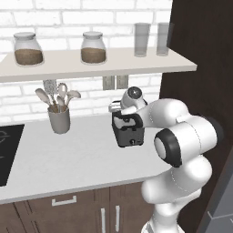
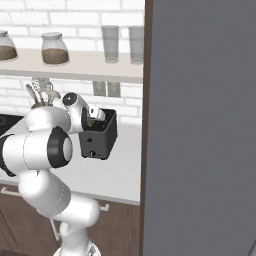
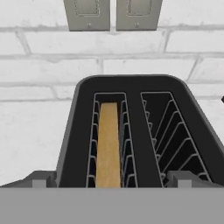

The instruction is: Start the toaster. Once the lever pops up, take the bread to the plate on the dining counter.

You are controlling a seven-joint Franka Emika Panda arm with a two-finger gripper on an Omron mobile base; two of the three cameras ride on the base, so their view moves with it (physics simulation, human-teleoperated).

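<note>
Dead centre of the left base view sits the small boxy dark grey two-slot toaster [image 1: 129,133], on the pale grey worktop [image 1: 68,159] just in front of the white brick wall [image 1: 91,91]. In the hand view the golden-brown bread slice [image 3: 108,144] stands edge-up in the left slot, the right slot showing bare wire guides. The two-finger gripper [image 1: 122,110] hangs right over the toaster's top, its jaws spread wide apart, clamped on nothing. Left of centre, a grey utensil cup with pale wooden spoons [image 1: 59,113] stands well apart. Upper frame: a cream wall shelf [image 1: 91,63] carrying two glass jars of brown grains [image 1: 28,49] and two clear tumblers [image 1: 142,39].
</note>
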